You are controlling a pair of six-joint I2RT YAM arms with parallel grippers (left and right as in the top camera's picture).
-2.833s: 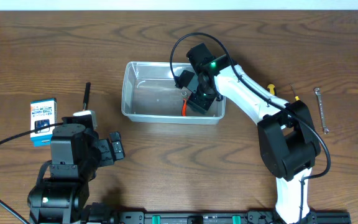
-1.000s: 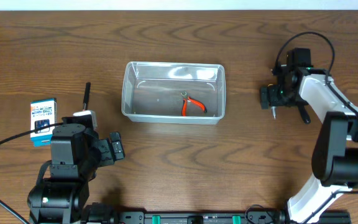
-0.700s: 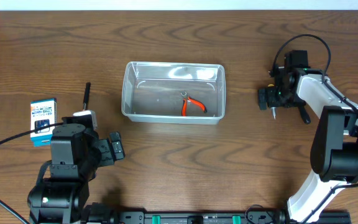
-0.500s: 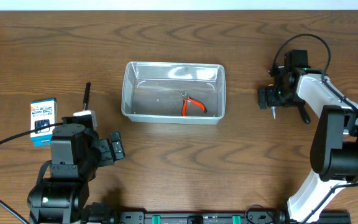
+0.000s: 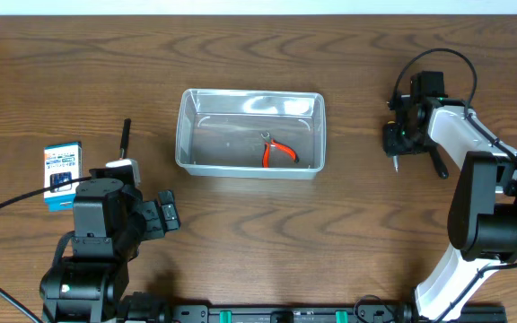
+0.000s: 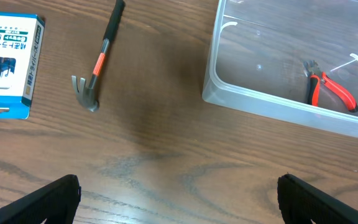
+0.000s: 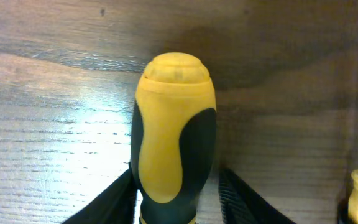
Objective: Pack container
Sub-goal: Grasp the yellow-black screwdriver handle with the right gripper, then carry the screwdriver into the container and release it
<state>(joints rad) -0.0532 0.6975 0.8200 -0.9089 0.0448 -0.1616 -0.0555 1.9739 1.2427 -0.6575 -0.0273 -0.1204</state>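
Brown wood table, edge to edge.
The table (image 5: 258,233) fills the overhead view, its grain running 9 to 3 o'clock. A thin pale strip (image 5: 258,6) shows along the 12 o'clock edge; wall or floor, can't tell. In the right wrist view a white glare (image 7: 61,118) sits on the wood at 9 o'clock.

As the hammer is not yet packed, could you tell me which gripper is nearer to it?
Left. The left gripper is open with the hammer just ahead; the right gripper is beyond the container, closing on a yellow-handled screwdriver.
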